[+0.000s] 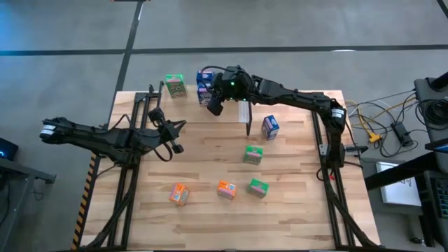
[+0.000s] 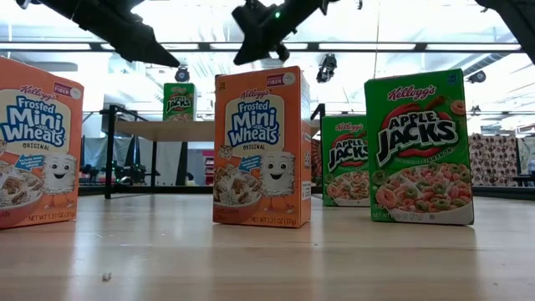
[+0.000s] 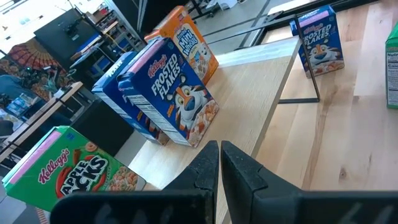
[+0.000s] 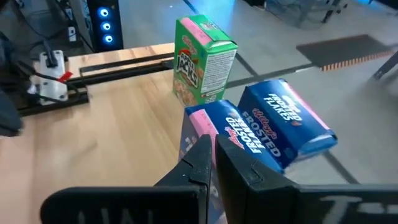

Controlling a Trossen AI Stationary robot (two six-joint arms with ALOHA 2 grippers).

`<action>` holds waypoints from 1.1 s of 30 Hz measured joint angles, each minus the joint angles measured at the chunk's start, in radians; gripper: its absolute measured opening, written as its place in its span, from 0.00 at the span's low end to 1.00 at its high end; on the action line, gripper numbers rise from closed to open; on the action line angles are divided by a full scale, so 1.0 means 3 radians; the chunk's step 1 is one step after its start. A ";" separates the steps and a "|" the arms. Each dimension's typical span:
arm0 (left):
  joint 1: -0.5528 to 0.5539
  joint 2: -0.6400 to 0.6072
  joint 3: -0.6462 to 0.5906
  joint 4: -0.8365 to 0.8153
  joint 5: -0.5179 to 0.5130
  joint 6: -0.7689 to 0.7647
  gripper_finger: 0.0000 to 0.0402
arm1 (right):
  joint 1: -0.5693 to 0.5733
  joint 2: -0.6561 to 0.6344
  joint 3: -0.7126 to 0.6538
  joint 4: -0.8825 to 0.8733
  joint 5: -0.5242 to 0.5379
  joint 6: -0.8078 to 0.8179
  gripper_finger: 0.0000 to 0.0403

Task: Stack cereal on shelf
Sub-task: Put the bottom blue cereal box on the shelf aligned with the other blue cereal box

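Both grippers empty, jaws together.
The right gripper [image 1: 213,106] hovers above blue cereal boxes [image 1: 204,85] on the shelf [image 1: 231,110]; the left gripper [image 1: 175,136] waits over the counter [image 1: 294,203], where other boxes [image 1: 253,155] stand.

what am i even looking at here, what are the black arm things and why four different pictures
These are two robot arms at a wooden table, each ending in a two-finger gripper. One picture looks straight down, one sits at table height, and one camera rides on each wrist. The left gripper waits over the table, shut and empty. The right gripper is up at the shelf, shut, holding nothing, just above two blue cereal boxes. A green box stands nearby. More small cereal boxes, orange, green and blue, stand loose on the table.
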 joint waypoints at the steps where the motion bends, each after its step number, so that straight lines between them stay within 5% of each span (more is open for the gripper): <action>1: 0.0000 0.0000 0.0000 0.0000 0.0000 -0.0001 0.00 | 0.0000 -0.0004 0.0055 -0.0105 0.0001 0.0050 0.03; 13: 0.0000 0.0000 0.0000 0.0000 0.0000 -0.0001 0.00 | -0.0046 -0.0008 0.0160 -0.0639 0.0318 0.0212 0.03; 33: 0.0001 0.0001 0.0000 0.0004 0.0001 0.0000 0.00 | -0.0081 0.0116 0.0043 -0.0423 0.0416 0.0222 0.03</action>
